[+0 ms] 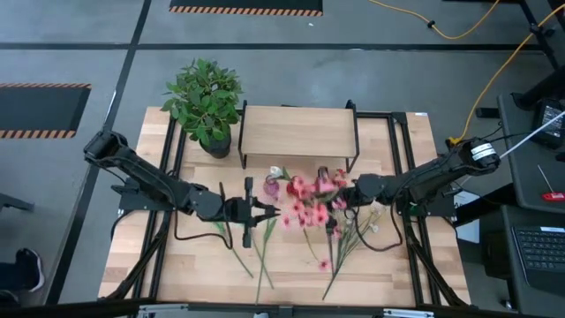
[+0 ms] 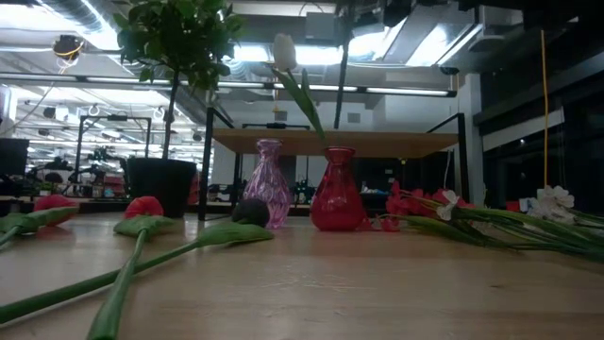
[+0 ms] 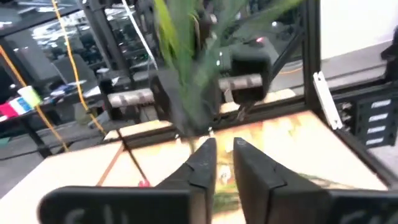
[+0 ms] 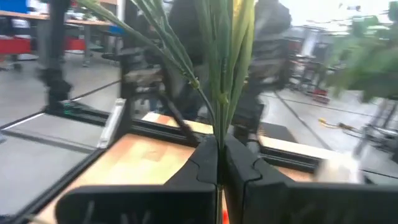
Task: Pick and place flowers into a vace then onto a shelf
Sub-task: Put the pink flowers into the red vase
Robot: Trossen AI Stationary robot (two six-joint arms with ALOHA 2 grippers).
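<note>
My right gripper (image 1: 346,196) is shut on a bunch of flowers (image 1: 305,201) with pink blooms, held over the table's middle in front of the shelf (image 1: 298,132). Their green stems (image 4: 219,93) rise from between its fingers (image 4: 219,144). A white bloom (image 2: 284,52) shows high in the low view. A purple vase (image 2: 269,196) and a red vase (image 2: 337,201) stand on the table before the shelf. My left gripper (image 1: 265,210) faces the bunch from the left, its fingers (image 3: 225,149) a little apart with nothing between them. More flowers (image 1: 349,238) lie loose on the tabletop. My right gripper pinches several thin green stems (image 4: 219,134) between its two fingers. The fingers come level from the table's right and lie across the stems. The stems and leaves stand up above the fingers, lifted clear of the table; what hangs below the fingers is hidden.
A bushy potted plant (image 1: 205,102) stands at the shelf's far left corner. Long-stemmed flowers (image 1: 263,252) lie toward the near edge, red ones (image 2: 142,210) close to the low camera. Black frame rails (image 1: 402,177) run along both table sides.
</note>
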